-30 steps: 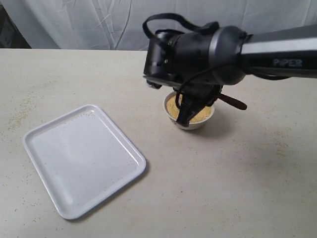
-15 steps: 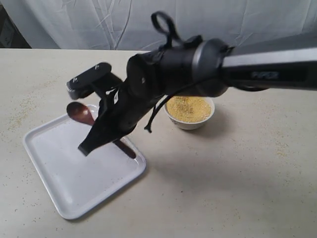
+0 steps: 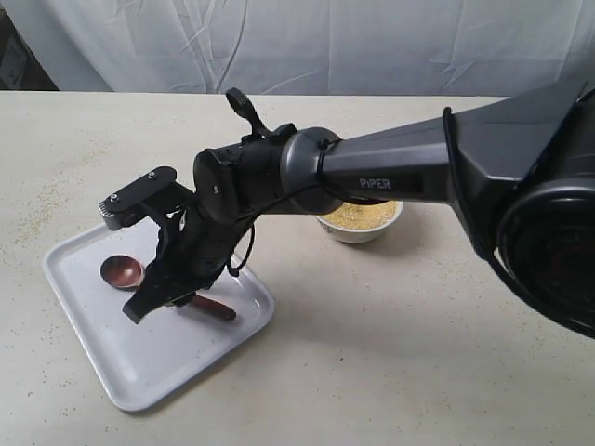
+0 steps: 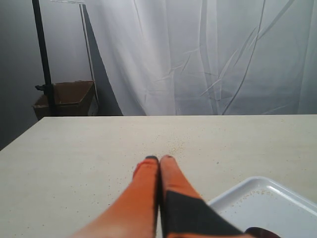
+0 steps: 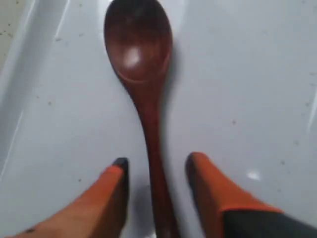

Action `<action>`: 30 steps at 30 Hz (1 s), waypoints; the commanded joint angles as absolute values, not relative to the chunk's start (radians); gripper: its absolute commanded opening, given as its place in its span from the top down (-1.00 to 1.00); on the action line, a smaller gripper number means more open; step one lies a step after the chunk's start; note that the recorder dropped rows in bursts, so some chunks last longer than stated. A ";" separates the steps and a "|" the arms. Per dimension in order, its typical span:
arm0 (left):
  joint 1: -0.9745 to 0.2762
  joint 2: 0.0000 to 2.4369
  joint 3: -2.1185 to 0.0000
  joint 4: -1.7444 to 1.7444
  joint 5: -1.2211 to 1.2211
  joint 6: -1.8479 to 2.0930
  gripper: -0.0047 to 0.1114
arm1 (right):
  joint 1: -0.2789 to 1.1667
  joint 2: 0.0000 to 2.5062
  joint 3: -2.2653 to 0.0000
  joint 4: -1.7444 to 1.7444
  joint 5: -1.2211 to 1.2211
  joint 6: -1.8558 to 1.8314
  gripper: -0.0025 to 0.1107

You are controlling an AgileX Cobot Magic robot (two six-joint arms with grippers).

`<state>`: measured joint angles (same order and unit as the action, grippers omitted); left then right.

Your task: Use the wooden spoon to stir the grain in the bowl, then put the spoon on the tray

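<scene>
The dark reddish-brown wooden spoon lies flat on the white tray, its handle running toward the tray's right corner. My right gripper hangs low over that handle. In the right wrist view the right gripper is open, and the spoon lies between its fingers with a gap on each side. The small white bowl of yellow grain stands right of the tray, partly hidden behind my right arm. My left gripper is shut on nothing, over bare table beside a tray corner.
A white cloth backdrop hangs behind the beige table. Loose grains are scattered on the table at the far left. A cardboard box and a black pole stand beyond the table edge.
My right arm has swung from the bowl to the tray with the spoon. The spoon, held above the tray half a second ago, now lies on it, and the right gripper's fingers have parted.
</scene>
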<state>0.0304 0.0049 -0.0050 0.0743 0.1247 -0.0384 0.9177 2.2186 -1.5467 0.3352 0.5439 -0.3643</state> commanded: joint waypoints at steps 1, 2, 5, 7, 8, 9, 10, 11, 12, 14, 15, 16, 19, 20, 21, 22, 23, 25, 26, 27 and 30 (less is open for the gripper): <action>0.026 0.000 0.000 0.072 0.126 -0.043 0.91 | 0.918 2.207 -1.589 0.334 0.656 -0.405 -0.73; 0.026 0.000 0.000 0.072 0.126 -0.043 0.91 | 0.918 2.175 -1.632 0.300 0.752 -0.438 -0.88; 0.026 0.000 0.000 0.072 0.126 -0.043 0.91 | 0.918 2.021 -1.686 0.239 0.884 -0.414 -0.43; 0.026 0.000 0.000 0.072 0.126 -0.043 0.91 | 0.918 1.866 -1.661 0.205 0.949 -0.384 0.54; 0.026 0.000 0.000 0.072 0.126 -0.043 0.91 | 0.918 1.792 -1.626 0.192 0.970 -0.350 0.95; 0.026 0.000 0.000 0.072 0.126 -0.043 0.91 | 0.918 1.713 -1.571 0.184 0.976 -0.337 0.86; 0.026 0.000 0.000 0.072 0.126 -0.043 0.91 | 0.918 1.629 -1.496 0.184 0.948 -0.337 0.81; 0.026 0.000 0.000 0.072 0.126 -0.043 0.91 | 0.918 1.540 -1.387 0.184 0.892 -0.337 0.79; 0.026 0.000 0.000 0.072 0.126 -0.043 0.91 | 0.918 1.446 -1.274 0.184 0.813 -0.330 0.79; 0.026 0.000 0.000 0.072 0.126 -0.043 0.91 | 0.918 1.282 -1.074 0.184 0.653 -0.310 0.79; 0.026 0.000 0.000 0.072 0.126 -0.043 0.91 | 0.918 1.214 -0.957 0.184 0.548 -0.302 0.79; 0.026 0.000 0.000 0.072 0.126 -0.043 0.91 | 0.918 1.147 -0.879 0.184 0.474 -0.294 0.79; 0.026 0.000 0.000 0.072 0.126 -0.043 0.91 | 0.918 0.977 -0.600 0.184 0.207 -0.288 0.79; 0.026 0.000 0.000 0.072 0.126 -0.043 0.91 | 0.918 0.934 -0.535 0.184 0.159 -0.288 0.79; 0.026 0.000 0.000 0.072 0.126 -0.043 0.91 | 0.918 0.874 -0.448 0.184 0.104 -0.288 0.79; 0.026 0.000 0.000 0.072 0.126 -0.043 0.91 | 0.918 0.838 -0.396 0.186 0.076 -0.288 0.79; 0.026 0.000 0.000 0.072 0.126 -0.043 0.91 | 0.918 0.799 -0.348 0.188 0.053 -0.288 0.79; 0.026 0.000 0.000 0.072 0.126 -0.043 0.91 | 0.918 0.729 -0.239 0.215 -0.015 -0.286 0.79; 0.026 0.000 0.000 0.072 0.126 -0.043 0.91 | 0.918 0.703 -0.199 0.225 -0.053 -0.286 0.79; 0.026 0.000 0.000 0.072 0.126 -0.043 0.91 | 0.918 0.669 -0.147 0.241 -0.085 -0.286 0.79; 0.026 0.000 0.000 0.072 0.126 -0.043 0.91 | 0.918 0.609 -0.061 0.318 -0.131 -0.284 0.79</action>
<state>0.0304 0.0049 -0.0050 0.0743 0.1247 -0.0384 0.9195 0.6639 -0.1303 0.2547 -0.0563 -0.2886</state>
